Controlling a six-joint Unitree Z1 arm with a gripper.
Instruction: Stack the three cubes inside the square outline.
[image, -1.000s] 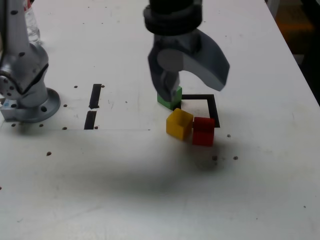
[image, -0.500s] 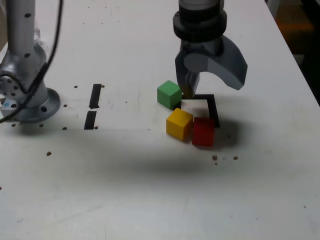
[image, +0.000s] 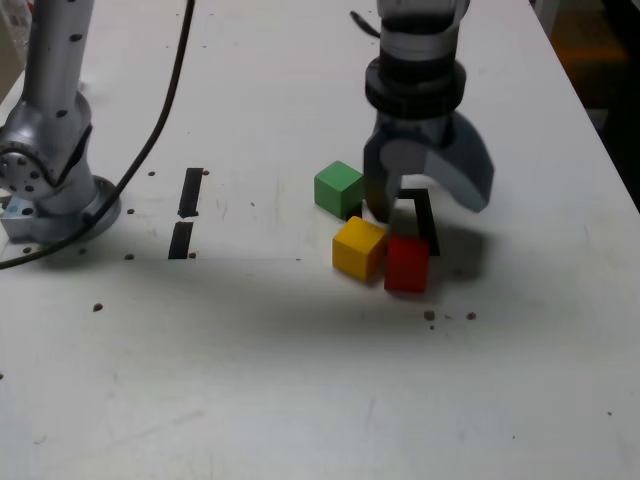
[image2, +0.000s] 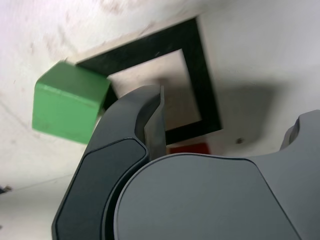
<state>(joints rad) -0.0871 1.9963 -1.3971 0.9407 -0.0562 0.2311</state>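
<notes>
The grey two-jawed gripper (image: 420, 205) hangs over the square outline of black tape (image: 424, 212) on the white table (image: 300, 380), jaws spread wide and holding nothing. The small green cube (image: 339, 188) sits just outside the outline's far corner on the exterior view's left. The small yellow cube (image: 359, 248) and small red cube (image: 407, 263) stand side by side, touching, at the outline's near edge.

No readable text, labels, brands, numbers or signs on anything in view
</notes>
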